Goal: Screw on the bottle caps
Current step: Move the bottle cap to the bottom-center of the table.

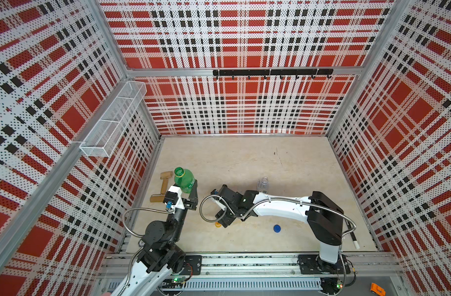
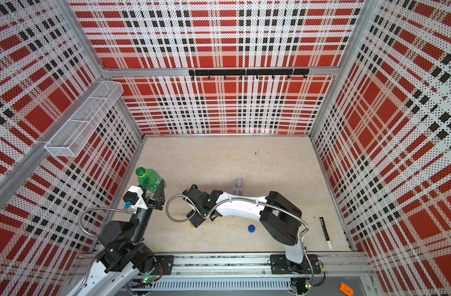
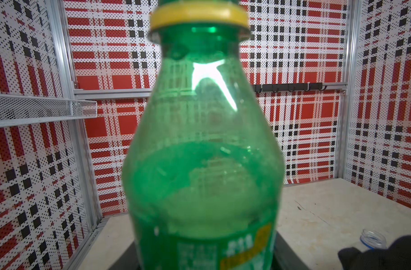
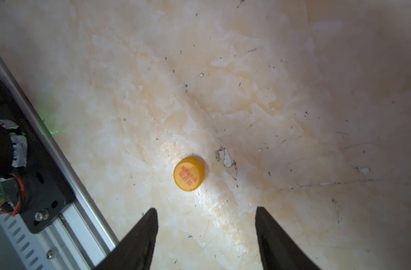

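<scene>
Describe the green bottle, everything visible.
The green bottle is translucent green plastic with a rounded shoulder, a yellow ring round its neck and a green label with yellow print. Its mouth is open, with no cap on. It is roughly upright over the left side of the table, gripped low on its body by the left tool. Its base is clear of the table.

The green bottle (image 3: 203, 168) is glossy translucent plastic, the yellow cap (image 4: 189, 173) smooth plastic, and the table (image 4: 281, 81) polished, scratched, marble-look stone.
</scene>
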Available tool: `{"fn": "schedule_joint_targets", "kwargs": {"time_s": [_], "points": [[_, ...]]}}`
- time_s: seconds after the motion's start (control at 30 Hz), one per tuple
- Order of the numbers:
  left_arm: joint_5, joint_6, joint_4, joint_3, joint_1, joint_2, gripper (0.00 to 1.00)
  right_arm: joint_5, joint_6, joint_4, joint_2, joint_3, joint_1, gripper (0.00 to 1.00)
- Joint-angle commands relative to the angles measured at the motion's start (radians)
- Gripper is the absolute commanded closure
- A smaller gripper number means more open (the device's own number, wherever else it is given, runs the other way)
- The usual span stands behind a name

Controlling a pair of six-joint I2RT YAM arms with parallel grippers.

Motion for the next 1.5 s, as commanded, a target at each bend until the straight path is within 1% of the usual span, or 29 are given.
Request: {"fn": "schedule_joint_targets", "kwargs": {"time_s": [0.0,0.1,0.53,0.93,1.23,1.47], "points": [[-0.025,0.016,0.035,-0.011,0.008,-0.011,0.42,0.042,-0.025,-0.023,0.043,0.051,0.031,0.34],[-0.024,0.019,0.037,-0.014,0.007,-0.015,0.41,0.035,-0.026,-0.017,0.061,0.064,0.035,0.38],[-0.008,0.019,0.04,-0.019,0.008,-0.012,0.41,0.061,-0.04,-0.038,0.133,0.121,0.061,0.49],[0.002,0.03,0.04,-0.025,0.008,-0.025,0.42,0.093,-0.051,-0.063,0.19,0.16,0.077,0.51],[0.007,0.033,0.04,-0.026,0.008,-0.024,0.41,0.112,-0.051,-0.064,0.212,0.179,0.077,0.56],[0.013,0.035,0.04,-0.029,0.008,-0.027,0.42,0.133,-0.059,-0.08,0.234,0.201,0.079,0.58]]}}
